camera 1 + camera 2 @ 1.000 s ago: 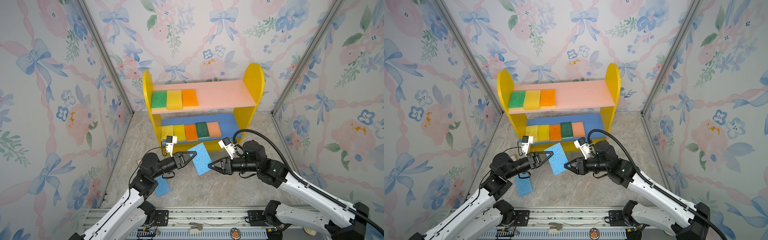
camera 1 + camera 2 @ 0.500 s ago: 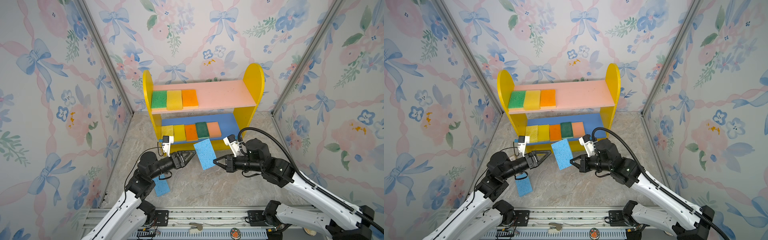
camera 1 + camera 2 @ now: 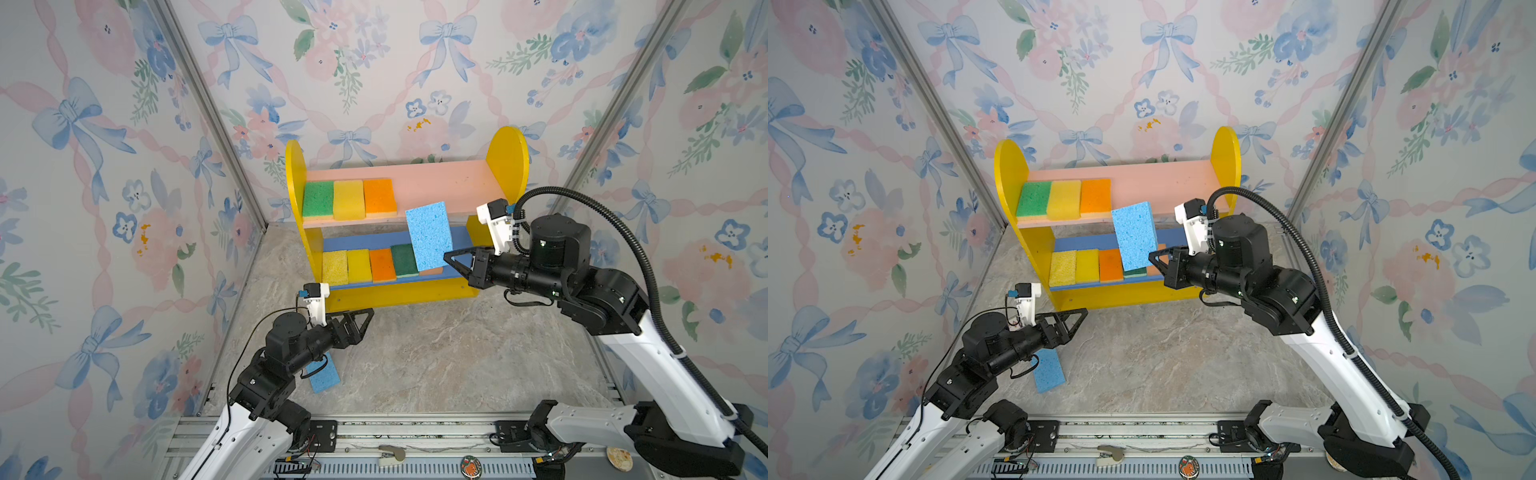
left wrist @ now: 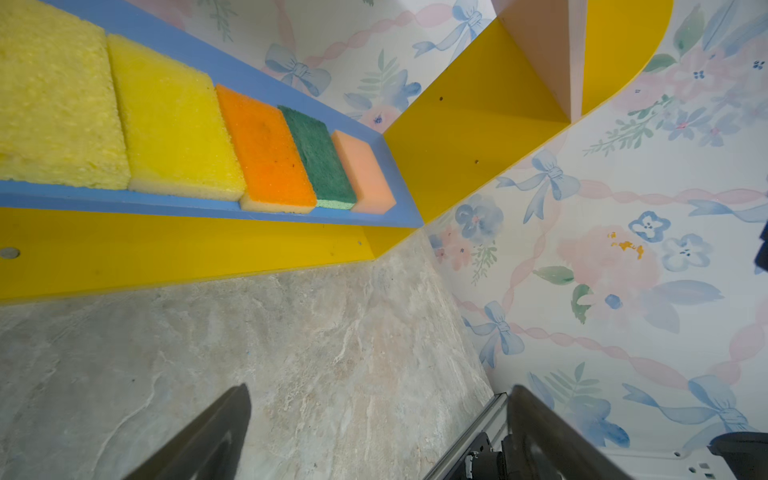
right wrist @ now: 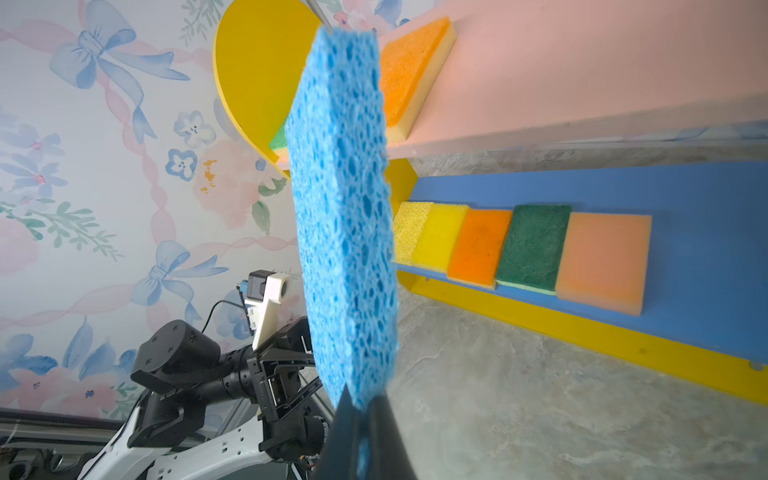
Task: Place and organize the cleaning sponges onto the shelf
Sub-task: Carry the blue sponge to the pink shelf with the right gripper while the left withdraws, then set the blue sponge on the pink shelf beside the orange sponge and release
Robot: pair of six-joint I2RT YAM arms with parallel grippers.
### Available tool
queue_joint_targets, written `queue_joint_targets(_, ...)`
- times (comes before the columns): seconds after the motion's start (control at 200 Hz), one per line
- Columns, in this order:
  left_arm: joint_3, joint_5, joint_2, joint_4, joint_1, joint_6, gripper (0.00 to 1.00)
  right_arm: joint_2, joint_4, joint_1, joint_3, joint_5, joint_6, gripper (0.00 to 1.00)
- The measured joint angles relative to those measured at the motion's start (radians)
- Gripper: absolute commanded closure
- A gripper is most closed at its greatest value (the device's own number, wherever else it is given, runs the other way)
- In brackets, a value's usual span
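The shelf (image 3: 449,183) (image 3: 1163,180) stands at the back. Its pink upper board carries green, yellow and orange sponges (image 3: 349,199). Its blue lower board (image 5: 685,199) holds a row of several sponges (image 3: 380,264) (image 4: 266,153). My right gripper (image 3: 446,255) (image 3: 1152,257) (image 5: 365,399) is shut on a corner of a light blue sponge (image 3: 428,235) (image 3: 1133,235) (image 5: 345,208), held on edge in the air before the shelf's middle. My left gripper (image 3: 365,322) (image 3: 1079,322) (image 4: 380,388) hangs open and empty low at the front left. A second light blue sponge (image 3: 326,376) (image 3: 1050,372) lies on the floor, partly under the left arm.
The right half of the pink board (image 5: 582,62) is bare. The stone-patterned floor (image 3: 457,353) stretches before the shelf. Flowered walls close in on three sides, and a metal rail (image 3: 415,428) runs along the front edge.
The left gripper opened, let go of the light blue sponge and drew back left. The right gripper shut on that sponge and carried it up toward the shelf.
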Motion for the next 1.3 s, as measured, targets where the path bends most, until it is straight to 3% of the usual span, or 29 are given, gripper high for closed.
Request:
queue_joint_targets(0.32,0.0,-0.035,-0.024,-0.086,0.001,0.057,0.02,0.283,-0.091,-0.124,0.367,-0.066,-0.032,0.93)
queue_joint_targets(0.775,0.0,-0.035,-0.037,-0.124,0.001,0.082,0.02,0.526,-0.107,-0.244,0.571,-0.176,-0.011,0.92)
queue_joint_targets(0.92,0.0,-0.035,-0.037,-0.136,0.001,0.085,0.02,0.566,-0.101,-0.255,0.591,-0.202,0.011,0.83)
queue_joint_targets(1.025,0.0,-0.035,-0.037,-0.146,0.002,0.09,0.02,0.587,-0.096,-0.256,0.6,-0.218,0.029,0.65)
queue_joint_targets(1.3,0.0,-0.035,-0.037,-0.161,0.007,0.102,0.02,0.595,-0.096,-0.258,0.601,-0.215,0.023,0.51)
